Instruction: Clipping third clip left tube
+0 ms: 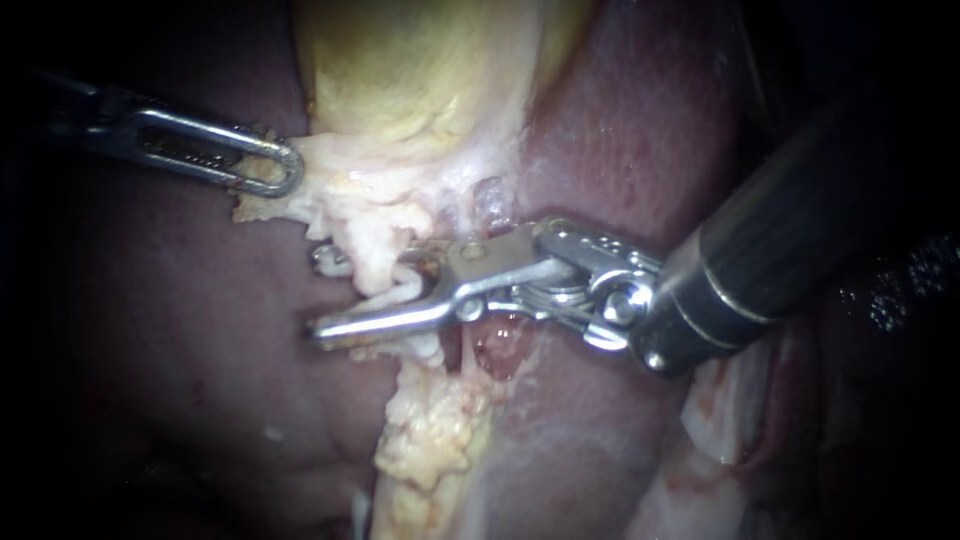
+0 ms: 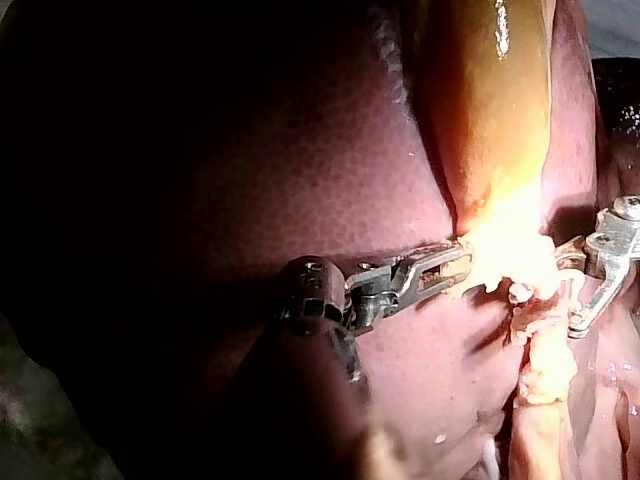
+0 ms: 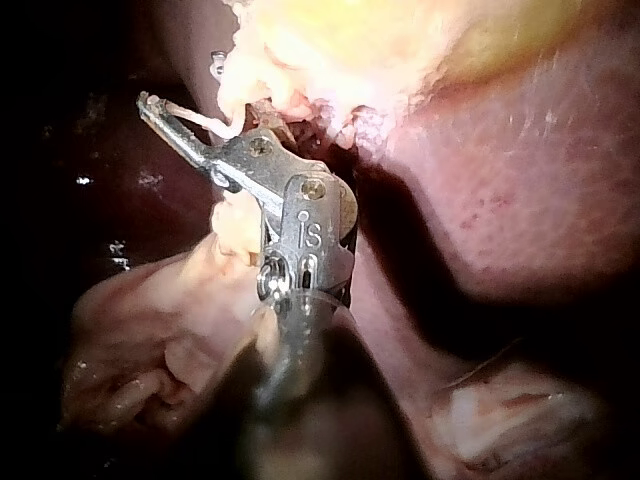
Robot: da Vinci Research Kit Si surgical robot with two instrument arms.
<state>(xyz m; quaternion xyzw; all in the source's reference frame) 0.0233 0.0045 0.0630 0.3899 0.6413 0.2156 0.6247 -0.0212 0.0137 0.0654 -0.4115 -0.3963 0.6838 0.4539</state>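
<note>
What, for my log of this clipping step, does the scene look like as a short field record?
left instrument: pincer shut on pale tissue under the gallbladder
right instrument: pincer open, straddling the tube
tube: whitish, between the open pincer's two halves, not yet squeezed
liver: dark red, behind everything

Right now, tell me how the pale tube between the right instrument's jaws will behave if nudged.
Probably floppy: the tube is thin and bends between the open jaws of the right instrument. Likely slippery, since the pale tissue around it glistens. Possibly fragile: the left instrument, shut on that pale tissue, seems to hold it taut.
</note>
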